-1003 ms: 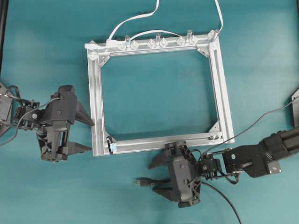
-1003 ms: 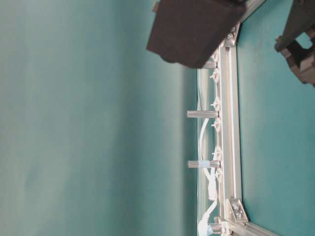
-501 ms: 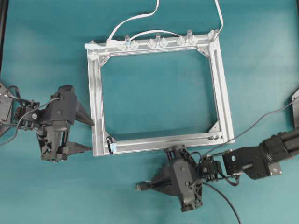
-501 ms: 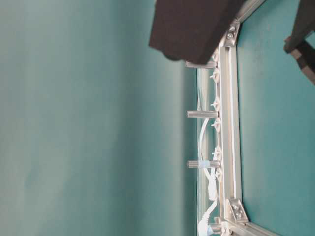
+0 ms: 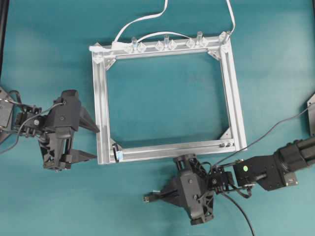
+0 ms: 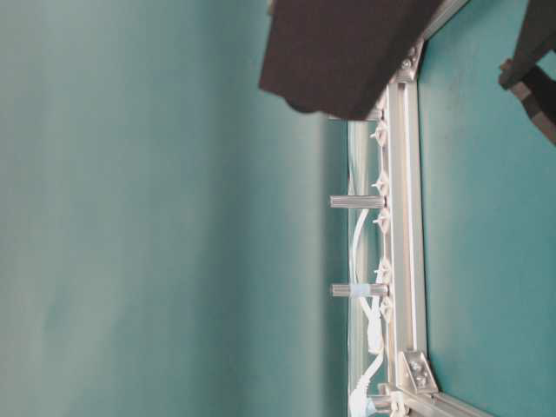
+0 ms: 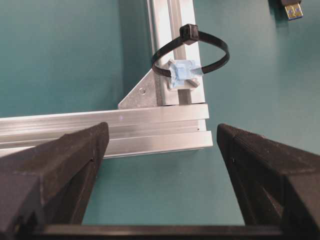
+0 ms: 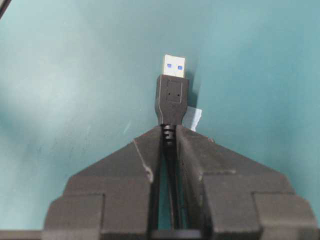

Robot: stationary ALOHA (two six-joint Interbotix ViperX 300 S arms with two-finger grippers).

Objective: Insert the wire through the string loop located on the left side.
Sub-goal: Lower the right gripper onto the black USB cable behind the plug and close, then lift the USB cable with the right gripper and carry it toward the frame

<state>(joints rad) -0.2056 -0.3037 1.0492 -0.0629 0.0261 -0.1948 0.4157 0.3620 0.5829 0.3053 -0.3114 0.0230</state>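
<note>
Right gripper: clamped on the wire just behind the plug. The two fingers meet around the ribbed neck of the cable, and the plug body sticks out past the fingertips.

Plug: black and rectangular, its metal tip with blue inside pointing away from the wrist camera. From overhead the wire pokes out to the left of the right gripper, below the frame's bottom rail.

Scrap: a small pale bit lies on the mat just right of the plug, by the right fingertip; what it is I cannot tell.

Mat: teal, under everything.

Left gripper: spread wide and holding nothing. Its fingers stand on either side of the frame's corner, apart from it. From overhead the left gripper sits just left of the frame's left rail.

Frame: aluminium, with its near rail running across between the left fingers.

Loop: a thin black tie arching over the rail just beyond the corner, standing upright on a pale blue mount. It is beyond the left fingertips, roughly centred in the gap. From overhead the loop is at the frame's bottom left corner.

Wire to loop: well apart; in the left wrist view the plug tip shows at the top right edge.

White cable: far side, threaded along the clear clips on the top rail.
</note>
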